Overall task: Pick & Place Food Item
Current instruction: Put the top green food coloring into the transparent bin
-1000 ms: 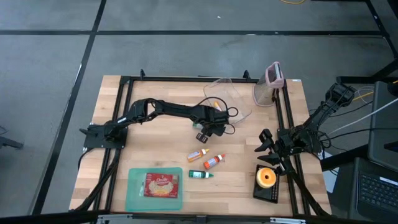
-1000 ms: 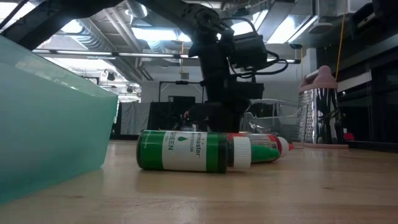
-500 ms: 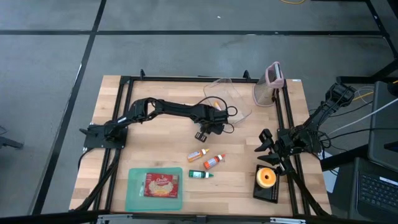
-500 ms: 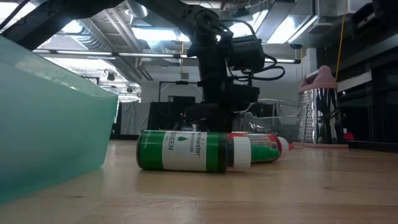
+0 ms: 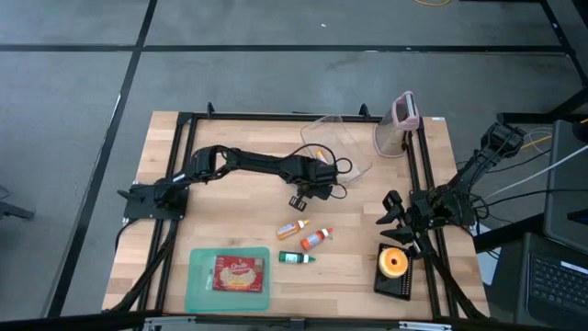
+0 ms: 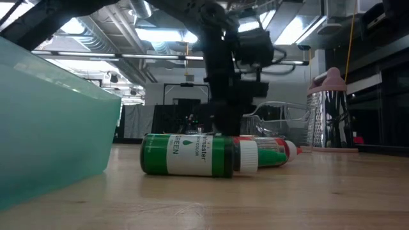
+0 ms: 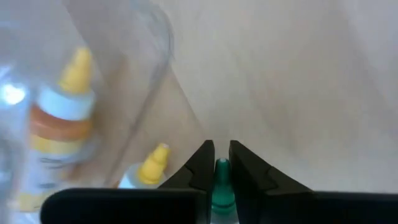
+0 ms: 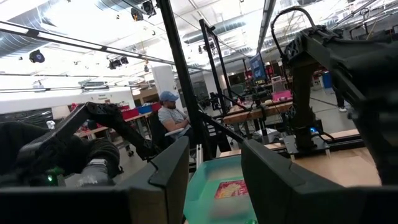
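**Left gripper pinched a green-tipped bottle**

The left gripper (image 7: 218, 167) was clamped narrowly on a small bottle (image 7: 220, 186) by its green tip, probably for carrying. Just beside it sat the clear container (image 5: 335, 138) holding a yellow-capped bottle (image 7: 69, 106). The right gripper (image 8: 214, 180), parted and empty, waited at the table's right edge.

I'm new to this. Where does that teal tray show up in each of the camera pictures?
High view: the teal tray sits at the table's bottom edge, left of centre.
Low view: its wall fills the left side.
Left wrist view: not in it.
Right wrist view: seen between that arm's two fingers.
Shared landmark: the green bottle lies just right of the tray in the high and low views.
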Robot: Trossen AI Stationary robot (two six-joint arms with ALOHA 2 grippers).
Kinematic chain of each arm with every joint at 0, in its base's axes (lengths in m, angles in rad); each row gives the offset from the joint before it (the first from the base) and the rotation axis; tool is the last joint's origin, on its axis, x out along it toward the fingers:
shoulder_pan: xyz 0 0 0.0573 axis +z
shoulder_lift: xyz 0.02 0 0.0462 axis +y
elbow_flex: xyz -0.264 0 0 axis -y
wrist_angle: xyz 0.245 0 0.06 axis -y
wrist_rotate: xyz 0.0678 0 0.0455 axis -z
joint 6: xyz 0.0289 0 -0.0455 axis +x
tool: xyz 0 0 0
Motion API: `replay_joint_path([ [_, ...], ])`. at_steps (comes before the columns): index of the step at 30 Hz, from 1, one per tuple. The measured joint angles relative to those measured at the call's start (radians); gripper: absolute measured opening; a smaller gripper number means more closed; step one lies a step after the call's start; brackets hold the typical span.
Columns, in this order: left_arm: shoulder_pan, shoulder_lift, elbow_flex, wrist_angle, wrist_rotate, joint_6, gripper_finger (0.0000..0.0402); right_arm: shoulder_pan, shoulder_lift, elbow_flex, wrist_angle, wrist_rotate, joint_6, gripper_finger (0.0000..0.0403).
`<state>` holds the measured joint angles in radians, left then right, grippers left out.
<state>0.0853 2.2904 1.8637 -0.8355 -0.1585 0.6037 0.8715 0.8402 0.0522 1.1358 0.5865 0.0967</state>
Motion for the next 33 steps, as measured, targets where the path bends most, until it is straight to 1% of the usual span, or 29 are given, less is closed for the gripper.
replay_joint_path([
  [4,-0.019,-0.066,0.001,0.006,0.004,-0.010,0.0023,0.000,0.000,0.000,0.000,0.000,0.000,0.0146],
  [9,-0.034,-0.175,0.001,0.018,0.040,-0.053,0.0016,0.000,0.000,0.000,0.000,0.000,0.000,0.0146],
  [14,-0.037,-0.291,0.001,0.124,0.083,-0.071,0.0014,0.000,0.000,0.000,0.001,0.000,0.000,0.0146],
  [18,-0.001,-0.368,0.002,0.236,0.123,-0.086,0.0014,0.000,0.000,0.000,0.003,0.000,0.000,0.0146],
  [21,0.047,-0.409,0.002,0.315,0.202,-0.117,0.0014,0.000,0.000,0.000,0.008,0.000,0.000,0.0146],
  [26,0.139,-0.417,0.002,0.462,0.389,-0.155,0.0014,0.000,0.000,0.000,0.009,0.000,0.000,0.0146],
  [29,0.189,-0.391,0.003,0.558,0.478,-0.195,0.0014,0.000,0.000,0.001,0.009,0.000,0.000,0.0146],
  [33,0.264,-0.333,0.002,0.634,0.642,-0.293,0.0014,0.000,0.000,0.001,0.009,0.000,0.000,0.0146],
])
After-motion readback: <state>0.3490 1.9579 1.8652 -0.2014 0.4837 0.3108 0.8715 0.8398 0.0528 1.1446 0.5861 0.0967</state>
